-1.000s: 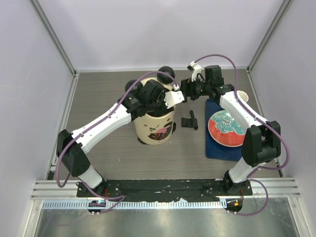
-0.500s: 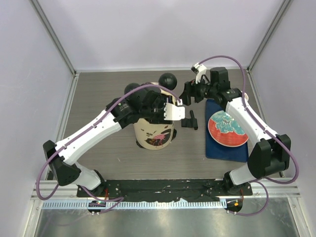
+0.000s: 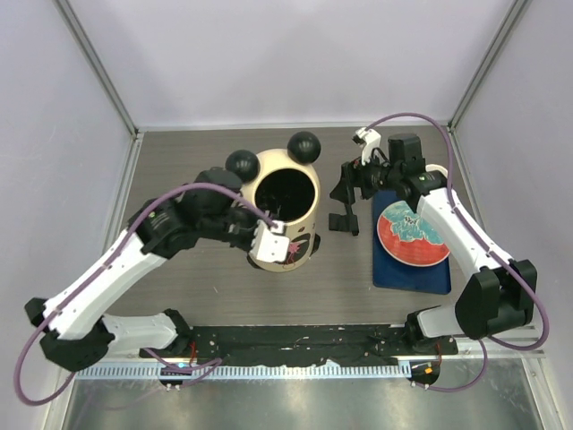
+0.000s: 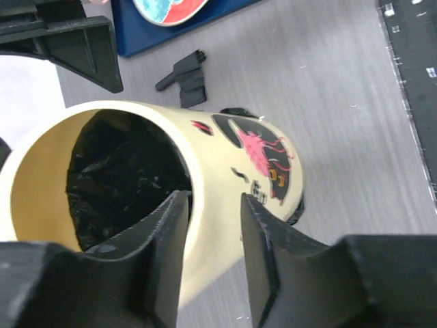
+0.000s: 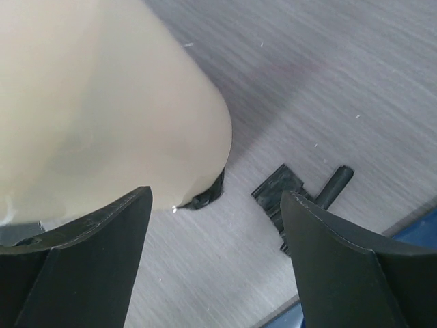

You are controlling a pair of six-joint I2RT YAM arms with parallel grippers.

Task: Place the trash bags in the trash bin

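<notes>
The cream trash bin (image 3: 288,235) with two black ball ears stands upright mid-table. A crinkly black trash bag (image 4: 116,171) lies inside it and shows as a dark mass in the top view (image 3: 286,190). My left gripper (image 3: 269,243) hovers at the bin's near rim. In the left wrist view its fingers (image 4: 215,205) are slightly apart with the bin wall (image 4: 225,171) seen between them, and they hold nothing. My right gripper (image 3: 346,190) is open and empty just right of the bin. Its wrist view (image 5: 215,225) shows the bin's side (image 5: 102,102).
A small black T-shaped part (image 3: 345,218) lies on the table right of the bin, also in the wrist views (image 4: 184,72) (image 5: 300,195). A blue mat (image 3: 407,273) with a red plate (image 3: 412,233) lies at the right. A black edge (image 5: 205,198) shows at the bin's base.
My left arm has drawn back from over the bin toward the near left, uncovering the opening. My right gripper has backed a little to the right, away from the bin.
</notes>
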